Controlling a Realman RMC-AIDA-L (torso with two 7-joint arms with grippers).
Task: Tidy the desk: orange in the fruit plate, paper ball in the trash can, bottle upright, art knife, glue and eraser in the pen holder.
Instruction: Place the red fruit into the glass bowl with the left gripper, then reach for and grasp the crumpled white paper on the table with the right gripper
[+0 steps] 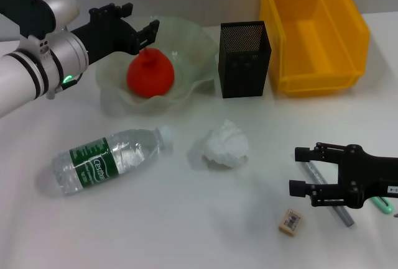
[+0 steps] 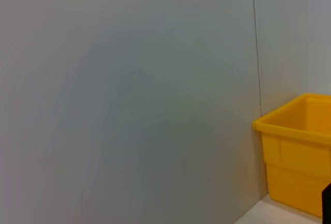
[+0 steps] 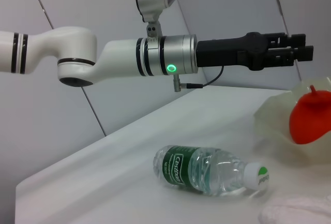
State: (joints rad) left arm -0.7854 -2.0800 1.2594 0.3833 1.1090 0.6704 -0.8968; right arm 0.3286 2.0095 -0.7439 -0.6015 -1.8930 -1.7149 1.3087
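The orange (image 1: pixel 149 73) (image 3: pixel 310 118) lies in the pale green fruit plate (image 1: pixel 193 39) (image 3: pixel 273 125). My left gripper (image 1: pixel 140 23) (image 3: pixel 302 48) hovers open just above and behind it, holding nothing. The bottle (image 1: pixel 112 157) (image 3: pixel 212 169) lies on its side at the front left. Beside it in the middle is the paper ball (image 1: pixel 222 145) (image 3: pixel 295 211). My right gripper (image 1: pixel 301 173) is open low over a grey stick, probably the art knife (image 1: pixel 341 212). A green tip (image 1: pixel 384 205), perhaps the glue, shows behind the gripper. The eraser (image 1: pixel 290 221) lies in front of it.
The black mesh pen holder (image 1: pixel 244 58) stands right of the fruit plate. The yellow trash can (image 1: pixel 311 27) (image 2: pixel 297 151) is at the back right against a grey wall. Bare white tabletop lies between the paper ball and the eraser.
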